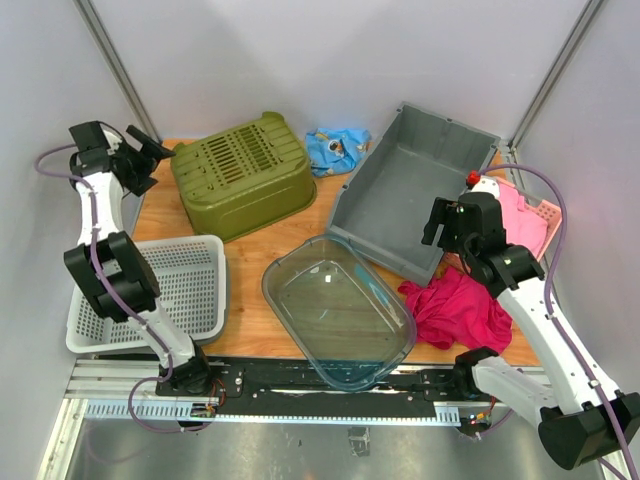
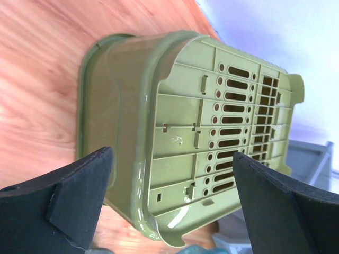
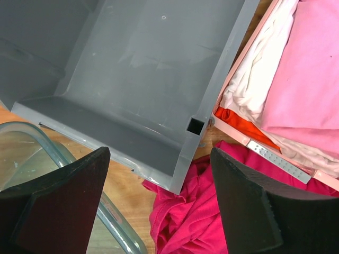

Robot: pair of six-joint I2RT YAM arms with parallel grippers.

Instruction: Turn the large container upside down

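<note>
An olive green slotted container (image 1: pixel 240 175) lies bottom-up at the back left of the table; the left wrist view shows its ribbed underside (image 2: pixel 212 143). My left gripper (image 1: pixel 155 160) is open and empty, just left of it, with the jaws spread wide toward its near corner (image 2: pixel 172 174). A large grey bin (image 1: pixel 410 190) sits open side up at the back right, tilted. My right gripper (image 1: pixel 436 228) is open and empty, hovering above the bin's near right corner (image 3: pixel 196 127).
A clear plastic tub (image 1: pixel 335 310) sits front centre, its rim beside the grey bin's edge. A white mesh basket (image 1: pixel 190 290) is front left. A magenta cloth (image 1: pixel 460 305) lies by the bin's corner. A pink tray of clothes (image 1: pixel 525 215) stands at right. A blue cloth (image 1: pixel 335 150) lies at the back.
</note>
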